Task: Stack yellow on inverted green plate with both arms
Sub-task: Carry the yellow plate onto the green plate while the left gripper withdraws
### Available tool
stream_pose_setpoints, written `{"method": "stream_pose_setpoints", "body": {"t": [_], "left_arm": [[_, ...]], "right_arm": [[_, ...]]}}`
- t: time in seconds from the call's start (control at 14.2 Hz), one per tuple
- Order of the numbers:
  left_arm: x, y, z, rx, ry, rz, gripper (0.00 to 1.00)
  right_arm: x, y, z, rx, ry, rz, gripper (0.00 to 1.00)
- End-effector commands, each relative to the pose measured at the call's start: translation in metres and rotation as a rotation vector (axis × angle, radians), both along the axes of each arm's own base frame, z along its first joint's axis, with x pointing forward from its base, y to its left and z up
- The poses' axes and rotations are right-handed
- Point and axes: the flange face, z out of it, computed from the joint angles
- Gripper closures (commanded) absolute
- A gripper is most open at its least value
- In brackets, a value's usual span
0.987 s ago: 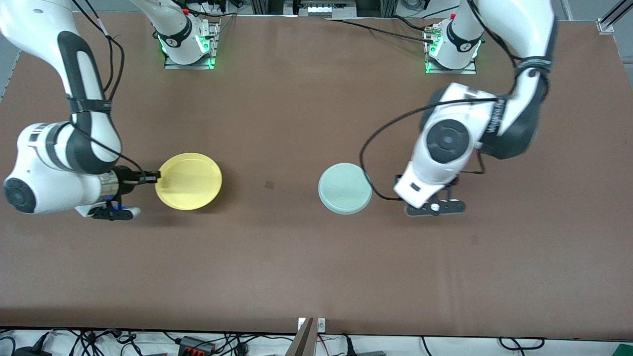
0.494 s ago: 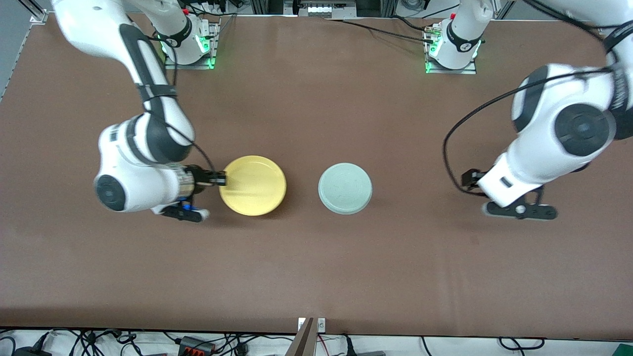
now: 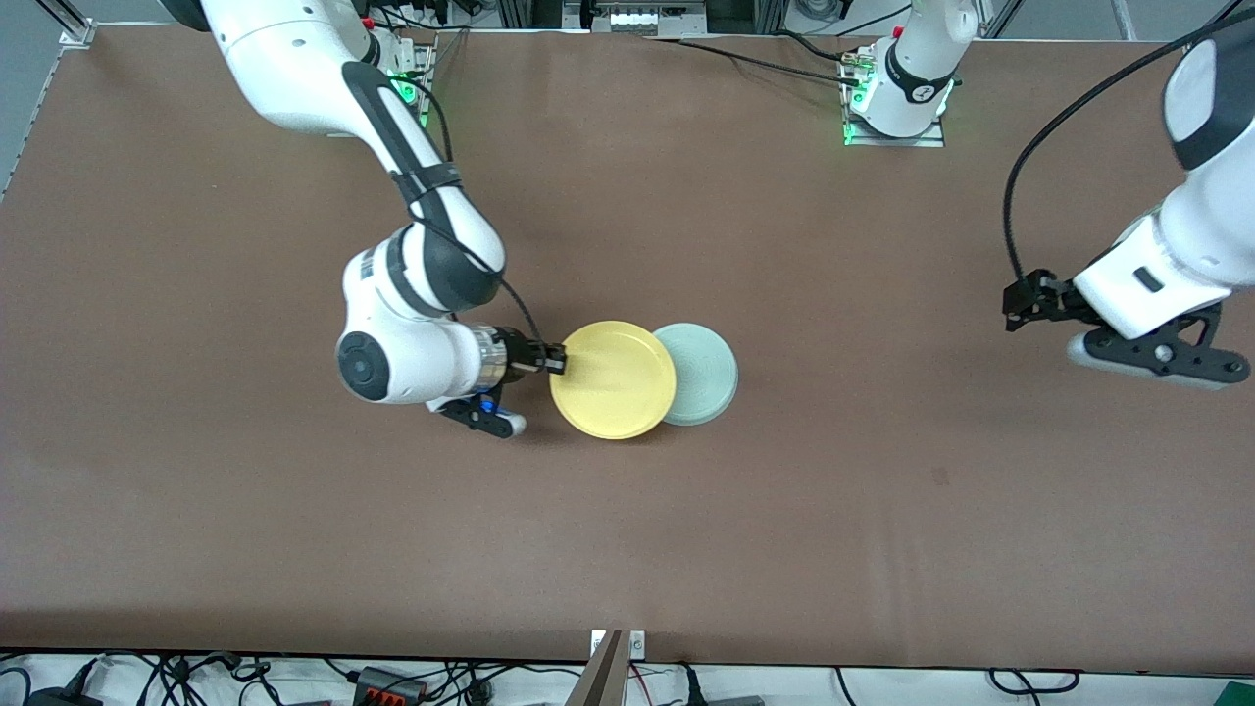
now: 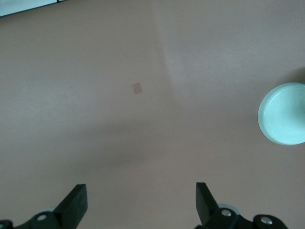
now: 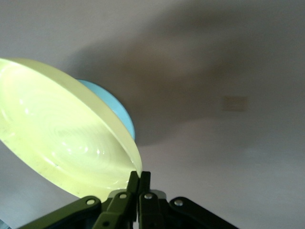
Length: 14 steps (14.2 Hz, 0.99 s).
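**Yellow plate carried over the inverted green plate**

The right gripper [image 3: 557, 362] is clenched on the rim of the yellow plate [image 3: 613, 379], which it holds above the worktop [image 3: 627, 529], overlapping the edge of the green plate [image 3: 704, 373]. The green plate lies upside down on the worktop. The left gripper [image 4: 141, 205], its fingers spread and empty, hangs over the left arm's end of the worktop.

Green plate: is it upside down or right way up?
Upside down. The green plate shows its flat ringed bottom on the table, with no hollow showing.
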Motion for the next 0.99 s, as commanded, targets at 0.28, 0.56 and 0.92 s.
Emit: {"method": "stream_pose_setpoints", "body": {"t": [0.28, 0.56, 0.92], "left_arm": [[-0.061, 0.027, 0.009, -0.082, -0.037, -0.022, 0.0], [-0.05, 0.035, 0.0, -0.075, -0.028, -0.006, 0.0], [-0.05, 0.032, 0.001, -0.075, -0.027, -0.02, 0.0]], "right_arm": [[-0.03, 0.063, -0.033, -0.005, 0.003, 0.012, 1.0], [-0.033, 0.075, -0.06, -0.005, -0.029, -0.014, 1.0], [-0.044, 0.093, -0.074, 0.029, -0.011, -0.043, 1.0]]}}
